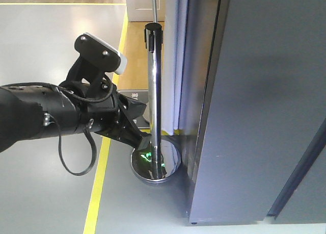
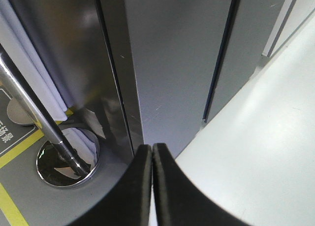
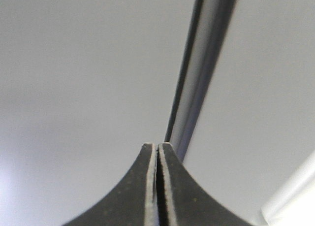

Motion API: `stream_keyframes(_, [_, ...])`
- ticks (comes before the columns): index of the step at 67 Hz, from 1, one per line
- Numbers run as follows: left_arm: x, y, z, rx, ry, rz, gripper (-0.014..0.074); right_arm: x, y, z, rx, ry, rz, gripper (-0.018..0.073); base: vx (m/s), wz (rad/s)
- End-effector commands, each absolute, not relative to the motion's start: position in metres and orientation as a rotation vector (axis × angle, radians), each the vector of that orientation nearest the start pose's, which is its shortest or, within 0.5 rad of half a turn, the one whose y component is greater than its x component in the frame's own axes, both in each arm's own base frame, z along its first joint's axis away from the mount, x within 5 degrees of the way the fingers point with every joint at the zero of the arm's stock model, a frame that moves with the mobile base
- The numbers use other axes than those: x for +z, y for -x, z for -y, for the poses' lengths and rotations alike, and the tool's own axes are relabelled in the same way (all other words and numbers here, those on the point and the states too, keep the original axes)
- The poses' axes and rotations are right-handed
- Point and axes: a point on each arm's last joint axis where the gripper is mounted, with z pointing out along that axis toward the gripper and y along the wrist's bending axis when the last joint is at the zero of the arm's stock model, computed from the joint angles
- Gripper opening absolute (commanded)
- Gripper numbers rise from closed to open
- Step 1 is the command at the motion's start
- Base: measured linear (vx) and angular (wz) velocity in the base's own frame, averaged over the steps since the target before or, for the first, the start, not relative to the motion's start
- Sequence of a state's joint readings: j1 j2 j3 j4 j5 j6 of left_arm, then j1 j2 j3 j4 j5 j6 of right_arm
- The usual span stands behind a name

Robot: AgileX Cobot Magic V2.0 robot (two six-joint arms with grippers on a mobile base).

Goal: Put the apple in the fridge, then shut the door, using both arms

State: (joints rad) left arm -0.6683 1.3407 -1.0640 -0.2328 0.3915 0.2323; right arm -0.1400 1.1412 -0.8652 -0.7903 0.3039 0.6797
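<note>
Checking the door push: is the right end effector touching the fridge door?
Cannot tell. The right wrist view shows the shut right end effector close to the grey fridge door, but no plain contact or gap.

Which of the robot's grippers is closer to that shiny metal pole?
Left. The left gripper hangs just beside the pole, above its round base. The right gripper faces plain grey fridge panels, no pole showing.

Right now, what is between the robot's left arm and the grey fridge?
In the front view, a shiny metal post on a round base stands between the left arm and the fridge.
</note>
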Motion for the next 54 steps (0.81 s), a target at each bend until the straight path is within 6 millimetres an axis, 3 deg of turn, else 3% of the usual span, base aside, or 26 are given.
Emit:
stream_keyframes(1, [0.353, -0.229, 0.189, -0.499, -0.716, -1.934, -0.0006, 0.341, -0.243, 0.034, -0.319, -0.096, -2.013, -0.0002, 0.0, 0.0])
stream_keyframes(12, [0.353, -0.229, 0.189, -0.499, -0.716, -1.934, -0.0006, 0.335, -0.238, 0.003, -0.157, 0.022, -2.111, -0.0002, 0.0, 0.0])
stream_keyframes(20, [0.353, -0.229, 0.189, -0.499, -0.716, -1.934, -0.0006, 0.342, -0.223, -0.01, -0.053, 0.076, -2.124, -0.0002, 0.0, 0.0])
stream_keyframes(54, [0.353, -0.229, 0.189, -0.499, -0.716, -1.934, -0.0006, 0.389, -0.102, -0.012, 0.079, 0.144, -1.996, -0.0002, 0.0, 0.0])
